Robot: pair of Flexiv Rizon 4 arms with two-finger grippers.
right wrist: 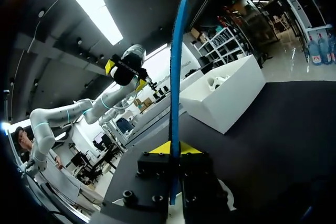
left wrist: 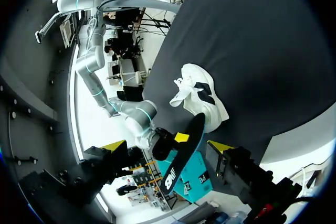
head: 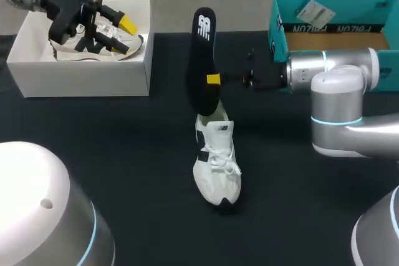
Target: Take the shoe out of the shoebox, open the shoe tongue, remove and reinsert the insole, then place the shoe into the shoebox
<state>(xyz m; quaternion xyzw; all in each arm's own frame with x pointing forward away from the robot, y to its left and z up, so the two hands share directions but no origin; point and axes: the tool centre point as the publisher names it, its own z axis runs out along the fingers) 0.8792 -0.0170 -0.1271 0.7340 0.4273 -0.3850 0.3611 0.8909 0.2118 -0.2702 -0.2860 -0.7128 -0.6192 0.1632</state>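
Reinsertion looks like the step in hand: my right gripper (right wrist: 173, 149) is clenched on the long black foam insole (head: 202, 54), both yellow tips pressing its faces from two sides. It holds the insole nearly upright, lower end at the collar of the white lace-up sneaker with black side patches (head: 216, 166). To do this well, I judge the insole's leading end should slide in along the shoe's floor, in line with the sole, with the tongue pulled well forward so nothing folds. Whether that end is already inside the opening I cannot tell. The sneaker stands alone in the middle of the black table (head: 124, 154), toe towards me. It is light and may slide when pushed, so steadying it would help. My left gripper (head: 124, 34) hangs released and empty over the white cardboard box (head: 87, 76), well apart from the sneaker. The teal shoebox (head: 277, 26) sits beside my right arm.
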